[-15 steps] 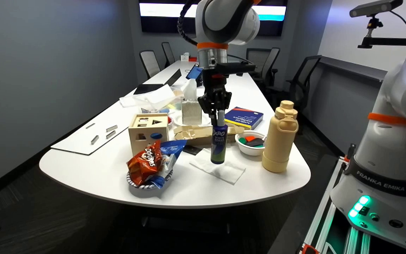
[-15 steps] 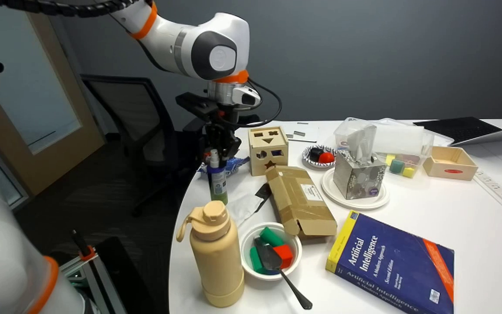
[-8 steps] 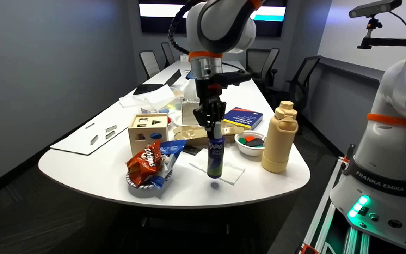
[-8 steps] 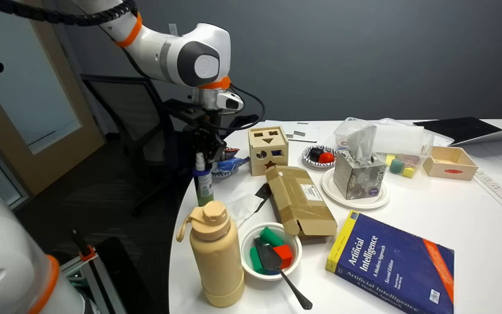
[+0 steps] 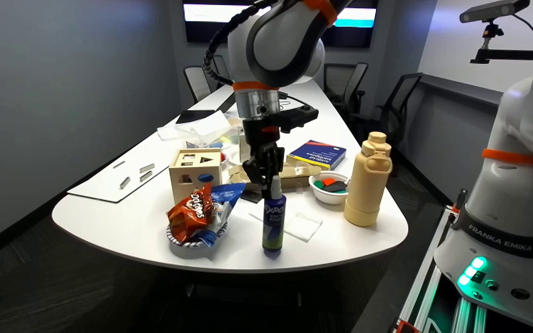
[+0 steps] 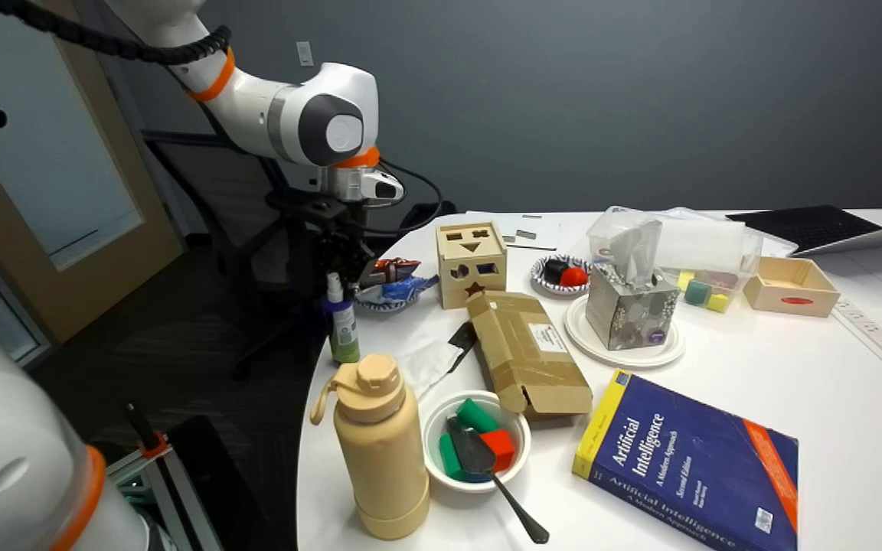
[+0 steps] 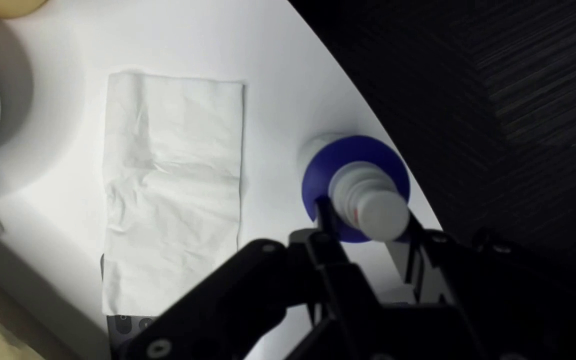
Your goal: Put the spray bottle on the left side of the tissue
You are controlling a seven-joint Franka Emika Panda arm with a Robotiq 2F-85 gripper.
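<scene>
Since half a second ago, the arm [image 5: 275, 51] has carried the spray bottle [image 5: 273, 224] closer to the rounded edge of the worktop [image 5: 241, 254], while the tissue [image 7: 173, 190] lies where it was. The jaws are pinching the bottle near its white top, one on each side in the wrist view. We see it upright near the edge, but cannot tell whether its base touches the worktop. In the wrist view it is right of the tissue, with a strip of worktop showing between them; in an exterior view it hides part of the tissue. There we also find an orange snack bag [image 5: 191, 215] and a blue snack bag [image 5: 225, 199] to the left of the bottle, with the wooden box [image 5: 195, 178] behind them, and a white bowl [image 5: 329, 198] and the tan flask [image 5: 368, 185] to the right.
</scene>
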